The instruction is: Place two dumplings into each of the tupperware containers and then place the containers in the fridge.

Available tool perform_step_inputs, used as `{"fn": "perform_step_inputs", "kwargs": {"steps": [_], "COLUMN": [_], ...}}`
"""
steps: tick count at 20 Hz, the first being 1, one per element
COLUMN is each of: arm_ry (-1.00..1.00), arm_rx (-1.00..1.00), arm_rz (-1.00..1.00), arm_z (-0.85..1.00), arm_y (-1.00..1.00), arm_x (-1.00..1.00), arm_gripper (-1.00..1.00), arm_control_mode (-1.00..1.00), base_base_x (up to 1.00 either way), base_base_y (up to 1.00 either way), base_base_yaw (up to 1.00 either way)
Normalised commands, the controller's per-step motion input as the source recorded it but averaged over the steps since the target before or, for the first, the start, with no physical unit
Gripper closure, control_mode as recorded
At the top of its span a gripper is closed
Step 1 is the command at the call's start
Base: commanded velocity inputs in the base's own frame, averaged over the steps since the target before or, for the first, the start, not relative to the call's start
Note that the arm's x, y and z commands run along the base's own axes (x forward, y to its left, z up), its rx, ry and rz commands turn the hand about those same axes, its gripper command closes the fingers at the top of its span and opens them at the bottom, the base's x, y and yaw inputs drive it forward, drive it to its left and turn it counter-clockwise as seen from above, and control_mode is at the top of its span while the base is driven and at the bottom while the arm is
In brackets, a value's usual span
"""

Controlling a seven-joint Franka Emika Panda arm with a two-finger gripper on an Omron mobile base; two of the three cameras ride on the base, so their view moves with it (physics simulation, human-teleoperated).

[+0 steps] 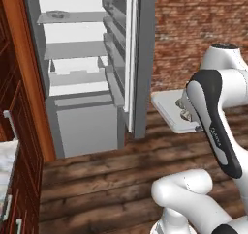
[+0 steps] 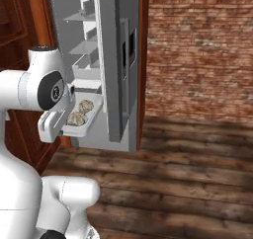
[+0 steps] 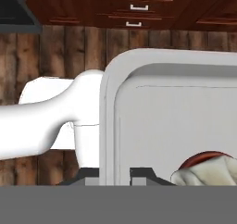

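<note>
- The gripper point(image 3: 115, 176) was clamped narrow on the rim of a tupperware container point(image 1: 170, 108), one finger on either side of the wall, so the tray hung level in the air in front of the open fridge point(image 1: 82, 64).
- Two dumplings point(image 2: 81, 111) lay side by side in that container; keeping the tray flat looked like the reason for the edge grip, since a tilt could roll them out.
- In the hand view one dumpling point(image 3: 208, 172) sat near the held rim, against the container's pale floor.
- The container was held out beyond the fridge's door point(image 1: 133, 59), which stood swung wide, and at about the height of the lower shelves point(image 1: 77, 49).
- A small dark-rimmed object rested on the upper shelf; it may have been the other container, but it was too small to tell.
- Judged from this, the filling was done for this tray, and the step in hand was carrying it to the fridge.
- The next move would call for clearing the door edge while keeping the tray level.
- The wooden floor point(image 1: 111, 180) lay below the fridge opening.
</note>
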Motion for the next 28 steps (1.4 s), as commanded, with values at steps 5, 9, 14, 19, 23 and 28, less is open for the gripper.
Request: {"fn": "perform_step_inputs", "kwargs": {"steps": [5, 9, 14, 19, 23, 28], "arm_ry": [0.00, 0.00, 0.00, 0.00, 0.00, 0.00], "arm_rx": [0.00, 0.00, 0.00, 0.00, 0.00, 0.00], "arm_rz": [0.00, 0.00, 0.00, 0.00, 0.00, 0.00], "arm_z": [0.00, 0.00, 0.00, 0.00, 0.00, 0.00], "arm_y": [0.00, 0.00, 0.00, 0.00, 0.00, 0.00], "arm_x": [0.00, 0.00, 0.00, 0.00, 0.00, 0.00], "arm_gripper": [1.00, 1.00, 1.00, 1.00, 1.00, 1.00], "arm_control_mode": [1.00, 1.00, 1.00, 1.00, 1.00, 1.00], "base_base_x": [0.70, 0.41, 0.52, 0.69, 0.79, 0.79], "base_base_y": [1.00, 0.85, 0.30, 0.01, 0.11, 0.09], "base_base_yaw": [-0.13, -0.14, -0.03, 0.00, 0.00, 0.00]}}
